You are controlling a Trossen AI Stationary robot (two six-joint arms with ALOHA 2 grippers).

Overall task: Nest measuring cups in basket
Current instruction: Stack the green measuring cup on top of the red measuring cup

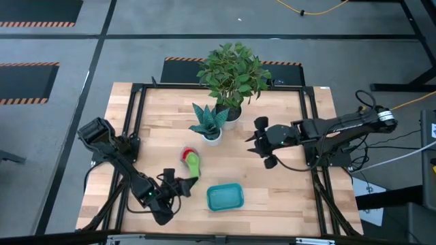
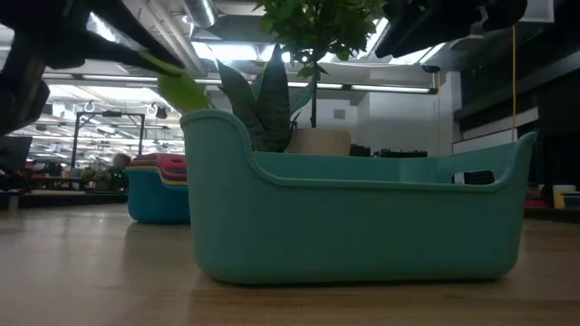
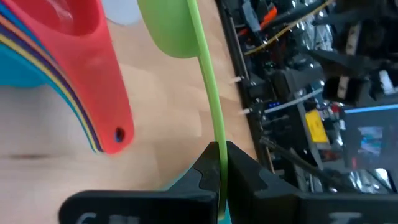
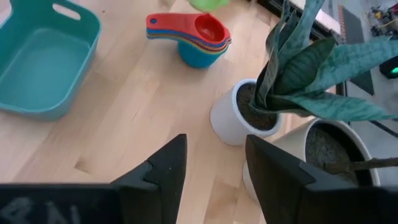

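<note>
My left gripper (image 3: 219,163) is pinched tight on the flat handle of the green cup (image 3: 177,31), gripping it edge-on between both fingers, with the bowl of the cup out ahead of my fingertips. The green cup is lifted off the wood; from above it hangs over the stack of cups (image 1: 188,156), though I can't quite tell whether its bowl touches the red one on top.

That stack (image 4: 194,38) sits on the table just ahead of my left gripper (image 1: 182,185), red cup (image 3: 93,56) uppermost with blue, yellow and orange rims showing under it, the handles fanned toward my hand. The teal basket (image 1: 225,197) lies beside my left gripper, toward my right arm, and it holds nothing.

My right gripper (image 4: 214,162) hangs over the table with its fingers part open, holding nothing, well apart from the basket. Just ahead of it stand two white pots: the leafy plant nearer, the small spiky plant (image 4: 298,74) a bit farther off.
</note>
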